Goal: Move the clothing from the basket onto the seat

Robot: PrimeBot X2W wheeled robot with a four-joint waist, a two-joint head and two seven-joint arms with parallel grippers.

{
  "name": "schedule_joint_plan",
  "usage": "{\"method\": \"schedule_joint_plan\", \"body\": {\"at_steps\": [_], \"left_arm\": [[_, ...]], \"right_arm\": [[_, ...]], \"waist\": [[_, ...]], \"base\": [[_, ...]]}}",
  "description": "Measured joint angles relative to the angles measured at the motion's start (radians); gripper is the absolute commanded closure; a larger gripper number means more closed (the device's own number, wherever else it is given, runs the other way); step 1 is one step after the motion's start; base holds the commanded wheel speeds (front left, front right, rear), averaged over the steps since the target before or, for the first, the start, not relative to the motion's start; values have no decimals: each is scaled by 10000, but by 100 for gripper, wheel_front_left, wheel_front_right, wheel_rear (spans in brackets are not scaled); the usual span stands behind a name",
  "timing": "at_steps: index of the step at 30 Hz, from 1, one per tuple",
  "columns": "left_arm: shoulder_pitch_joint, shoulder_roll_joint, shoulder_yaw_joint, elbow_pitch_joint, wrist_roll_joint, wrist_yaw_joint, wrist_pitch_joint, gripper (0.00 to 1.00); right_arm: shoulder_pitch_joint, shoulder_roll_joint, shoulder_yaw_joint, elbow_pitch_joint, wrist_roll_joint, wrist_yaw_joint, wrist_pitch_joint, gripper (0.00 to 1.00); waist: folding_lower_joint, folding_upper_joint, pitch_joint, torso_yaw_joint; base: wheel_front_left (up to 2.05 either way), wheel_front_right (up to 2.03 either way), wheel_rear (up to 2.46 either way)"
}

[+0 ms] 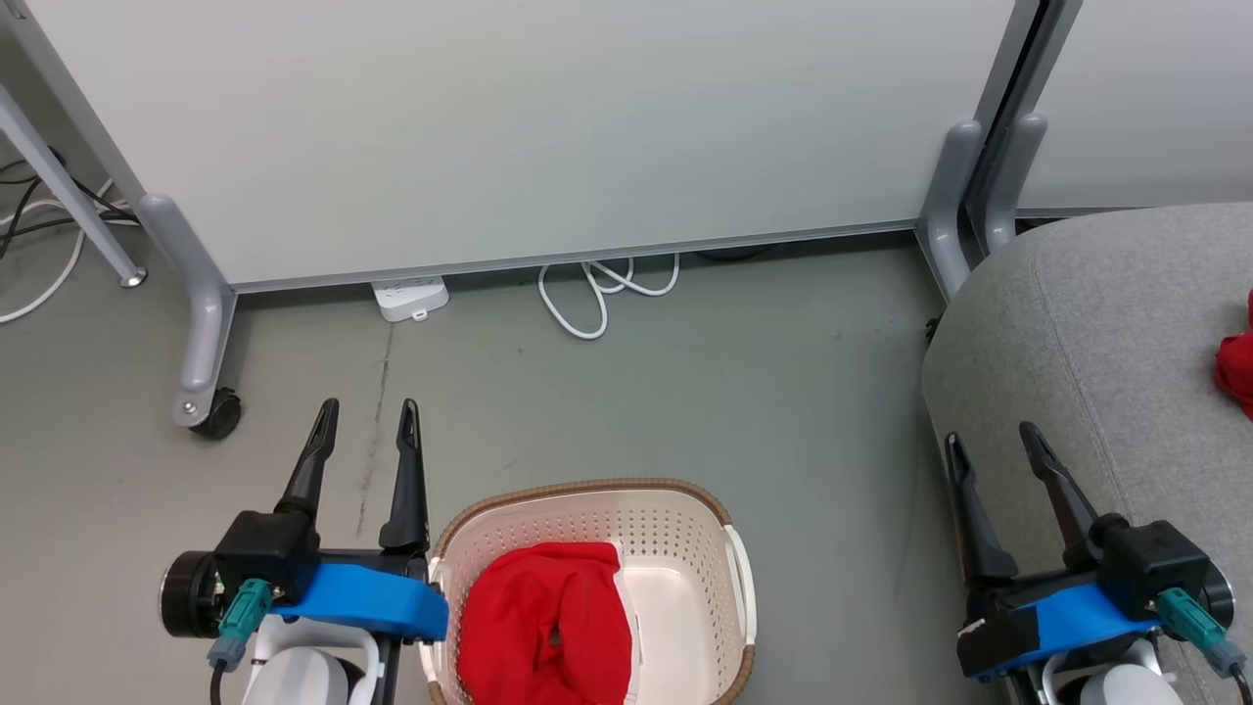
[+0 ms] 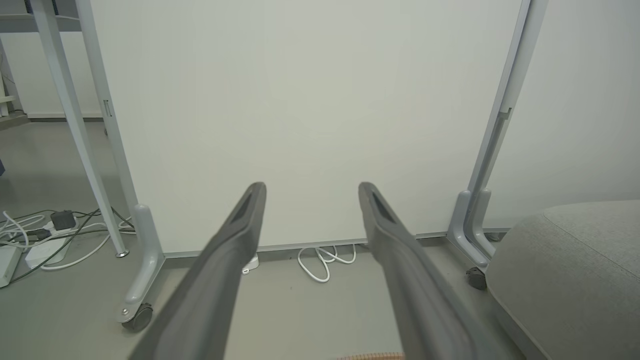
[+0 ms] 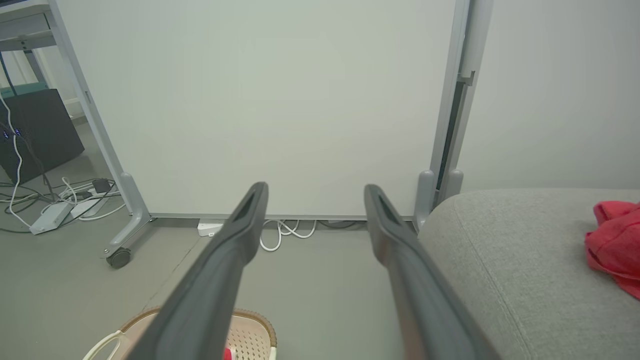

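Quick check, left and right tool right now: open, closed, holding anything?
Left tool: open, holding nothing.
Right tool: open, holding nothing.

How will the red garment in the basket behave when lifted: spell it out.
The red garment lies crumpled and folded over itself, so it is probably floppy and will likely drape from a pinch. It looks like thin fabric, so probably light. A hanging end may drag on the basket rim coming out.

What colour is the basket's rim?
The basket rim is woven-look brown; the head view shows it best.
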Motion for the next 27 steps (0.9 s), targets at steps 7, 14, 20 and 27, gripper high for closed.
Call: {"method": "schedule_joint_plan", "body": {"at_steps": [7, 14, 20, 27], "left_arm": [[84, -6, -29, 128, -125, -23, -2, 0], [137, -8, -77, 159, -190, 38, -2, 0], [139, -6, -102, 215, -192, 52, 0, 0], [-183, -6, -420, 416, -75, -111, -2, 0]], "right_arm": [[115, 44, 38, 188, 23, 0, 0, 0], [147, 63, 54, 265, 27, 0, 0, 0], [147, 84, 58, 284, 31, 0, 0, 0], [29, 105, 90, 270, 29, 0, 0, 0]], "waist": [[0, 0, -117, 61], [0, 0, -131, 56], [0, 0, -79, 23], [1, 0, 135, -45]], "base": [[0, 0, 0], [0, 0, 0], [0, 0, 0], [0, 0, 0]]}}
